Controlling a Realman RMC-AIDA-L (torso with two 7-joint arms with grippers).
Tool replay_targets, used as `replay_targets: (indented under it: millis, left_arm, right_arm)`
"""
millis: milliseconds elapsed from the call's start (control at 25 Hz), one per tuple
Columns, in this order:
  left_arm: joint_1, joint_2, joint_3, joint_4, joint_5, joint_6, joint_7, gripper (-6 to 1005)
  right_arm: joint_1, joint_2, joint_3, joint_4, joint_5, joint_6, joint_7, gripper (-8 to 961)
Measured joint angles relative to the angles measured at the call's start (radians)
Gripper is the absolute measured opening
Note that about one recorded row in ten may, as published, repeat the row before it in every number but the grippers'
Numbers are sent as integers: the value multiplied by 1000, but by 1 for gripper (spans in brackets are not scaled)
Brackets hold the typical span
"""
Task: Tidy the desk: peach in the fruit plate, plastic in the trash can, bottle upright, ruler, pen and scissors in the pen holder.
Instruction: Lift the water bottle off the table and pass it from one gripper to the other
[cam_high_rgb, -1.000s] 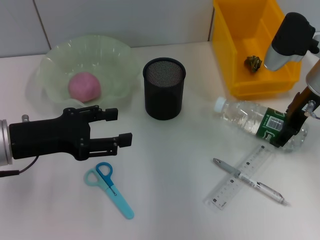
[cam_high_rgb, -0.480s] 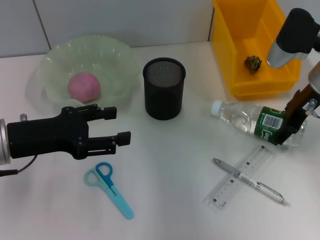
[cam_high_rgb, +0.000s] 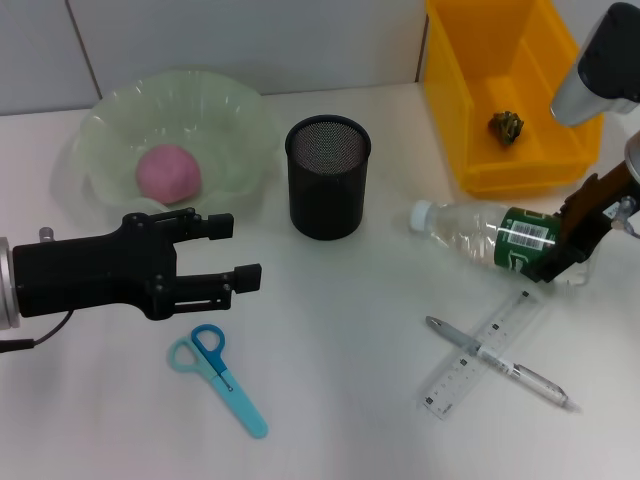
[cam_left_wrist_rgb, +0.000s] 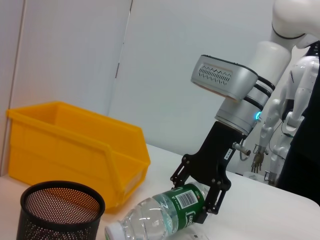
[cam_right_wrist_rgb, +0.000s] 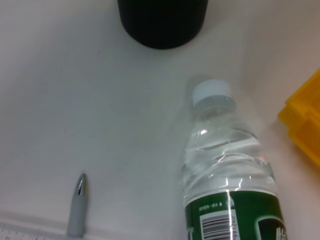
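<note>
Nearest to me, the left tool (cam_high_rgb: 238, 252) hung well above the counter (cam_high_rgb: 340, 400) with its fingers spread and nothing between them; I judged it simply parked. The scissors (cam_high_rgb: 217, 377) lay flat just below its fingertips, apart from them. Off its far side sat the fruit plate (cam_high_rgb: 240, 110) with the peach (cam_high_rgb: 169, 172) already in it, so I counted that step as done. Ahead of its fingertips, near the middle of the counter, the pen holder (cam_high_rgb: 328, 177) stood with nothing poking above its rim.

Over on my right, the pen (cam_high_rgb: 497, 361) lay crossed over the ruler (cam_high_rgb: 483, 355), both flat and just short of the right tool (cam_high_rgb: 565, 250). That tool was pinching the bottle (cam_high_rgb: 490, 233) around its green label near the base, with the capped end (cam_right_wrist_rgb: 212, 94) pointing away toward the pen holder. From the left wrist camera the base end looked slightly raised, which I read as the start of tipping it upright, gripped low so the cap could swing up.

Beyond the right tool sat the trash can (cam_high_rgb: 470, 60), with the plastic (cam_high_rgb: 506, 124) resting inside.

From my head camera, the bottle's base was hidden behind the right tool, and I couldn't see inside the holder.
</note>
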Motion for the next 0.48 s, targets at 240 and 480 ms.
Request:
replay_targets:
  millis: [240, 480]
  left_arm:
    - [0, 1, 0, 2, 0, 5, 0, 797]
    - [0, 1, -2, 2, 0, 9, 0, 797]
  right_arm:
    - [-47, 18, 0, -68, 27, 7, -14, 769]
    - [-90, 22, 0, -135, 81, -3, -20, 769]
